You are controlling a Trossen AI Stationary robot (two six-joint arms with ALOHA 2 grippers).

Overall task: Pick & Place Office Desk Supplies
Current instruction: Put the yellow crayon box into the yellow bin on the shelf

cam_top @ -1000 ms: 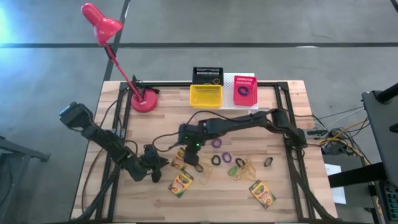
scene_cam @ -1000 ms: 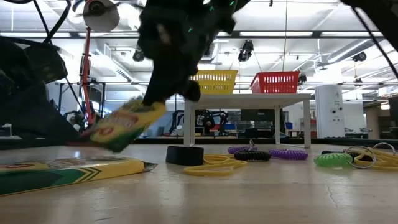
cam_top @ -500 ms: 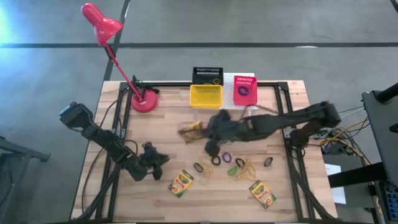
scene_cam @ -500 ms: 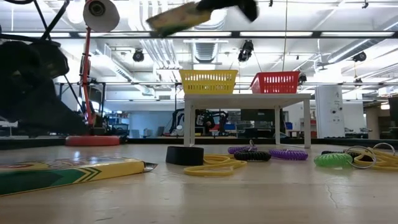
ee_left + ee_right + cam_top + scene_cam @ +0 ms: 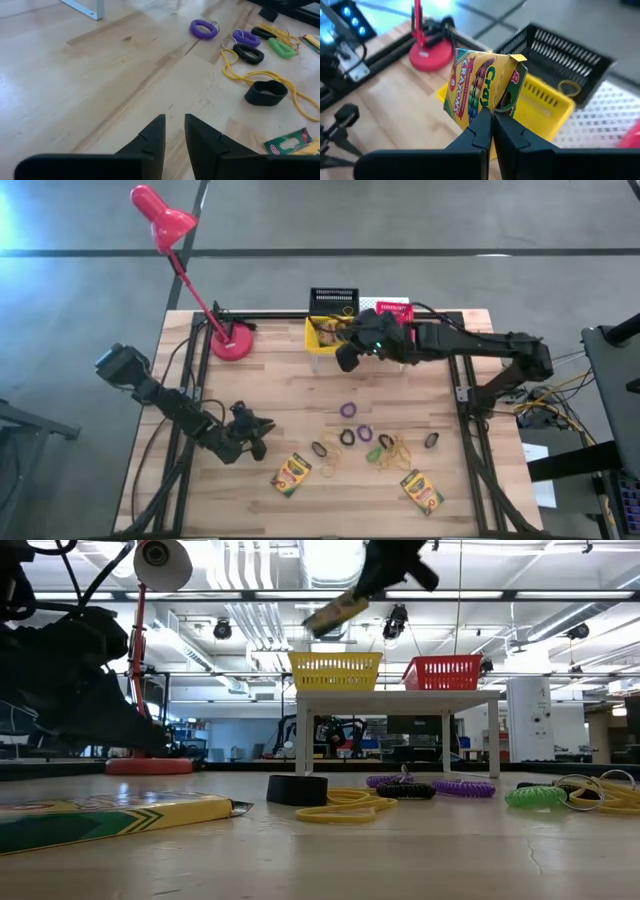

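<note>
My right gripper (image 5: pixel 340 340) is shut on a yellow-green crayon box (image 5: pixel 480 87) and holds it in the air over the yellow basket (image 5: pixel 331 337), which stands on the white riser (image 5: pixel 400 700) by the black basket (image 5: pixel 333 301) and the red basket (image 5: pixel 393 325). Two more crayon boxes (image 5: pixel 291 474) (image 5: pixel 421 491) lie flat near the front edge. Purple, black and green rings (image 5: pixel 348 409) and tan rubber bands (image 5: pixel 396 448) lie between them. My left gripper (image 5: pixel 255 430) waits low at the left front, open, with nothing between its fingers (image 5: pixel 160 131). My right gripper pinches the crayon box by its end nearest the fingers (image 5: pixel 493 111), between the two fingers. The fingers (image 5: pixel 368 582) slant down from the table's right side. The box (image 5: pixel 335 613) is lifted clear and sticks out tilted beyond the fingers, above the yellow basket's rim.
A red desk lamp stands with its base (image 5: pixel 232 341) at the far left, its head (image 5: pixel 160 210) beyond the table's edge. Black cables run along the left side. Bare wood lies between the riser and the rings (image 5: pixel 125 65).
My right gripper has risen from the table's middle front with the crayon box and swung toward the far edge, turning as it went, to above the yellow basket. The box has been lifted clear of the table and carried along.
</note>
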